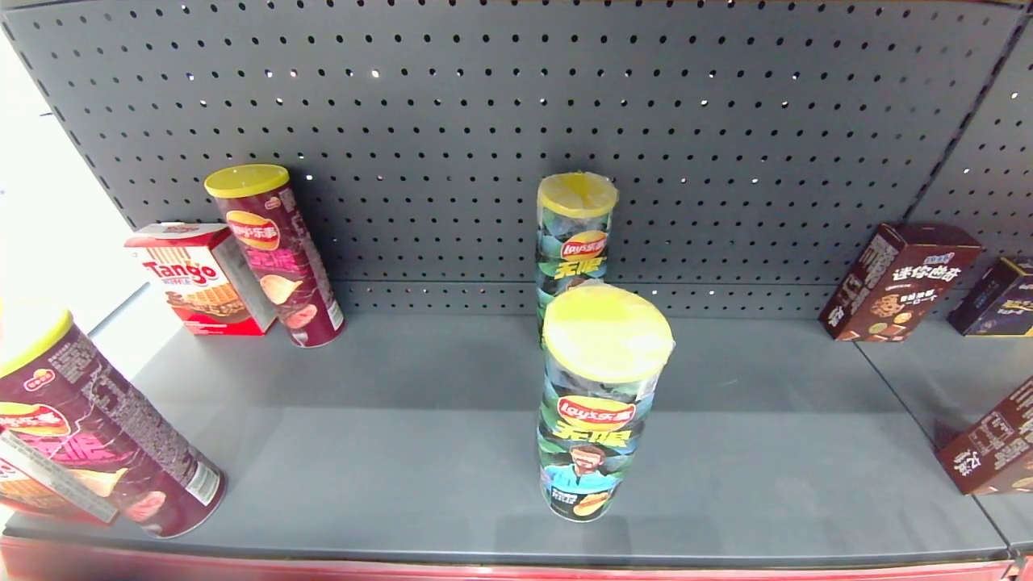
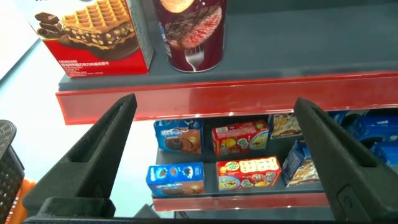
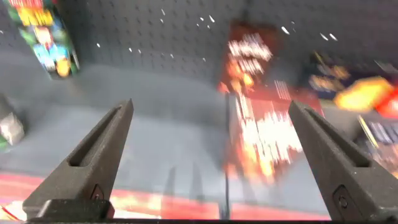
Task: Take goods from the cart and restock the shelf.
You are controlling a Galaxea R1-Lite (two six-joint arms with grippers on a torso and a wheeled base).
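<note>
Green chip can [image 1: 601, 403] (yellow lid) upright on shelf [image 1: 403, 452]; left gripper [image 2: 214, 106], right gripper [image 3: 211, 106] spread, empty.

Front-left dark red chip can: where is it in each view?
Head view: dark red can, lower left, by the front edge.
Left wrist view: its lower half, beside the waffle box, above the red strip.
Right wrist view: not in it.
Shared landmark: the red strip.

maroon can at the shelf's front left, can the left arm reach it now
Probably yes: the left gripper is open below the shelf's red front edge, and the maroon can stands at that edge, nothing between. The waffle box stands close beside it.
</note>
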